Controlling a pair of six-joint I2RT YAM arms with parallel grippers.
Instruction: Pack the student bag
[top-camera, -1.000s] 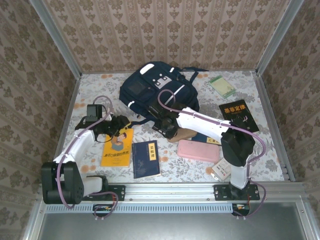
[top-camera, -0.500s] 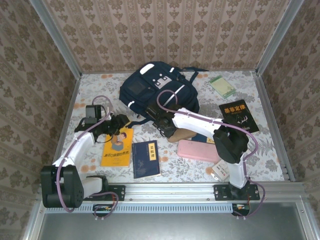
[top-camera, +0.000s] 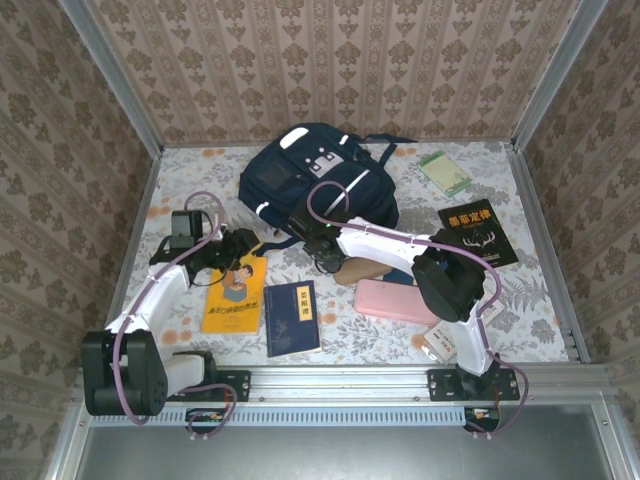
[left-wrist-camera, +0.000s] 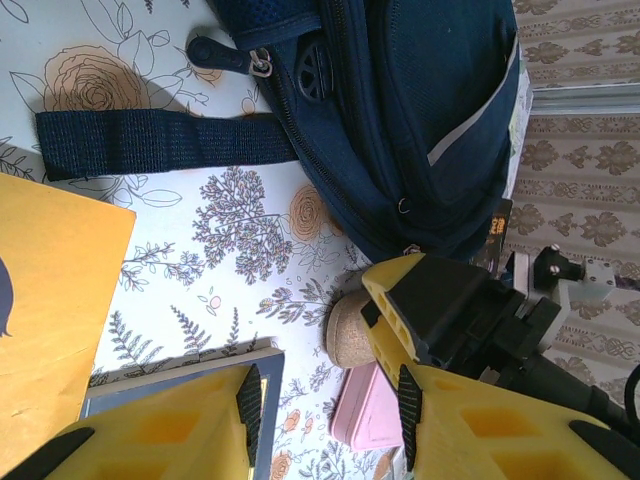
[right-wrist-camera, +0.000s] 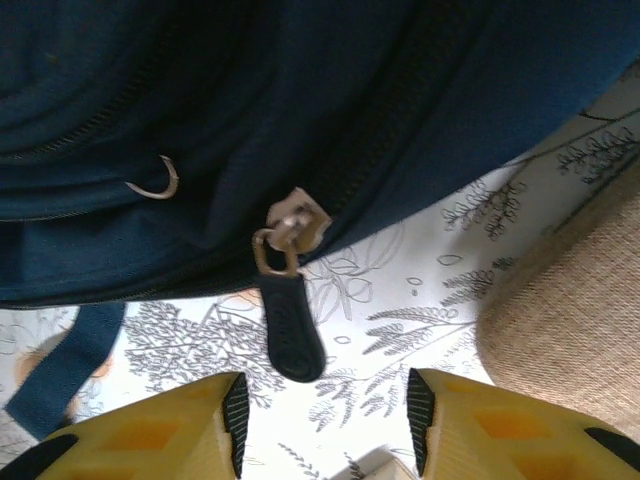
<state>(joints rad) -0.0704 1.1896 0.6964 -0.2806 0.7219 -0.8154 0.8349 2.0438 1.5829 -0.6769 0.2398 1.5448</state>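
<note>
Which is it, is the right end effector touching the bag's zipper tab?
Apart. The right wrist view shows flowery tabletop between the zipper tab and both fingers of the open right end effector.

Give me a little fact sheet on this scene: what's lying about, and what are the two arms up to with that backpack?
Bag: large navy-blue fabric backpack, lying flat at the back
Zip: dark zipper pull dangling at the bag's edge
Right gripper: open, lined up with the pull, not touching it
Left gripper: open, empty, beside the yellow paperback book
Loose items: dark-blue book, flat pink case, black book, green booklet
</note>
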